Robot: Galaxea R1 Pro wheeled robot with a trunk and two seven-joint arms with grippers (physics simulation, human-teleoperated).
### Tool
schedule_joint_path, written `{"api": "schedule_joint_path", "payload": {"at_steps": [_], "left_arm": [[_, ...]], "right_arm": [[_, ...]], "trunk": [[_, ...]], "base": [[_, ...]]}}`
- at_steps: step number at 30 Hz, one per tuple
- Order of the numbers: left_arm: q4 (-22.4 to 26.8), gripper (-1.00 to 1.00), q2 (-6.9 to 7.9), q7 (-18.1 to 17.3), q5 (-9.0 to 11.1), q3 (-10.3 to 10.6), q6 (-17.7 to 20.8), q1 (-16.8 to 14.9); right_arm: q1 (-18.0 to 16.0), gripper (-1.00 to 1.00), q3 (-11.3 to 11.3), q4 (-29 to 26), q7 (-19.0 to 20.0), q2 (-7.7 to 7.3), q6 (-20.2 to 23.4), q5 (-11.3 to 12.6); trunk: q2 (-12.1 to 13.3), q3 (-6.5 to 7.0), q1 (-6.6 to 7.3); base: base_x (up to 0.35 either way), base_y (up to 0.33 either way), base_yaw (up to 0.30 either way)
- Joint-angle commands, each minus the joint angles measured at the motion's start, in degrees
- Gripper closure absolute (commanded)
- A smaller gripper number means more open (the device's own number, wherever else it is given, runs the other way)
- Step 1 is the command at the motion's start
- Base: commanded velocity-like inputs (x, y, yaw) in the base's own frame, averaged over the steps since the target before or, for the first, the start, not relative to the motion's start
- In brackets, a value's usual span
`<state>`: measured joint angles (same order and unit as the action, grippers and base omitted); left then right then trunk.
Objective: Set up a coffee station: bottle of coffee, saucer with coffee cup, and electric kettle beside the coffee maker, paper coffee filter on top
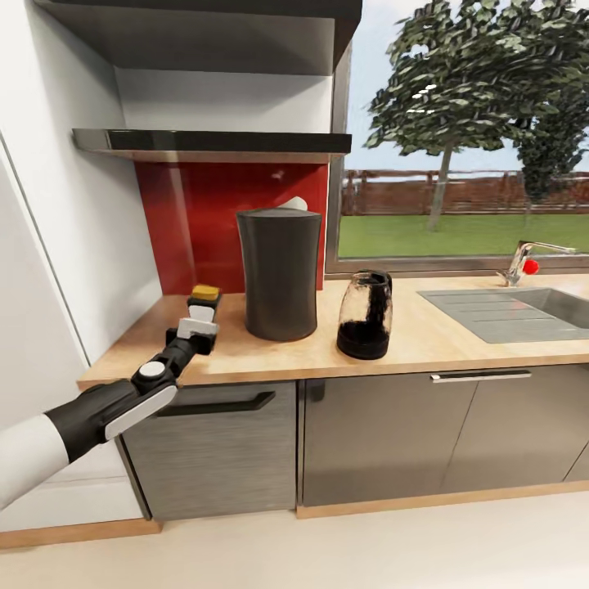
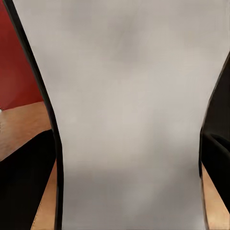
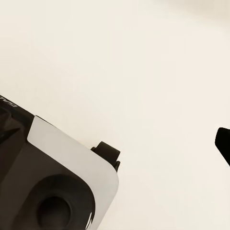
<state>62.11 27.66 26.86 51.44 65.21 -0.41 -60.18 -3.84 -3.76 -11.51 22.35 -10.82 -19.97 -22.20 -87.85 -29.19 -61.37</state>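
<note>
The tall dark-grey coffee maker stands on the countertop in front of the red backsplash. A small white rounded shape, which looks like the paper coffee filter, peeks over its flat top. The glass electric kettle stands just right of it. On its left, my left gripper is shut on the bottle of coffee, whose golden cap rises above the fingers. The bottle's white label sits between the dark fingers. The saucer and coffee cup are out of view.
A dark shelf hangs above the backsplash. A steel sink with a red-knobbed faucet is at the counter's right, under the window. A white wall closes the left side. The right wrist view looks at pale floor and part of my base.
</note>
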Motion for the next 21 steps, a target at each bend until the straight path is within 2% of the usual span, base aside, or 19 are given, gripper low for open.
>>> {"api": "schedule_joint_path", "payload": {"at_steps": [1, 6, 7, 10, 21], "left_arm": [[-1.5, 1.0, -0.23, -0.8, 0.2, -0.8, 0.0, -0.1], [-3.4, 1.0, -0.4, -2.0, 0.2, -2.1, 0.0, -0.1], [-3.5, 1.0, -0.35, -2.2, 0.1, -3.7, 0.0, -0.1], [-3.6, 1.0, -0.37, -2.3, 0.1, -4.8, 0.0, -0.1], [-3.6, 1.0, -0.87, -2.3, 0.1, -5.0, 0.1, -0.1]], "right_arm": [[0.0, -1.0, -0.4, 0.0, 0.3, 0.01, -0.2, -0.3], [0.0, -1.0, -0.4, 0.1, 0.3, 0.01, -0.2, -0.3], [0.0, -1.0, -0.4, 0.1, 0.3, 0.01, -0.2, -0.3], [0.0, -1.0, -0.4, 0.1, 0.3, 0.01, -0.2, -0.3], [0.0, -1.0, -0.4, 0.1, 0.3, 0.01, -0.2, -0.3]], "trunk": [[0.0, -0.07, 0.0], [0.0, -0.07, 0.0], [0.0, -0.07, 0.0], [0.0, -0.07, 0.0], [0.0, -0.07, 0.0]], "base": [[0.0, 0.0, 0.0], [0.0, 0.0, 0.0], [0.0, 0.0, 0.0], [0.002, 0.0, 0.0], [0.133, 0.0, 0.0]]}}
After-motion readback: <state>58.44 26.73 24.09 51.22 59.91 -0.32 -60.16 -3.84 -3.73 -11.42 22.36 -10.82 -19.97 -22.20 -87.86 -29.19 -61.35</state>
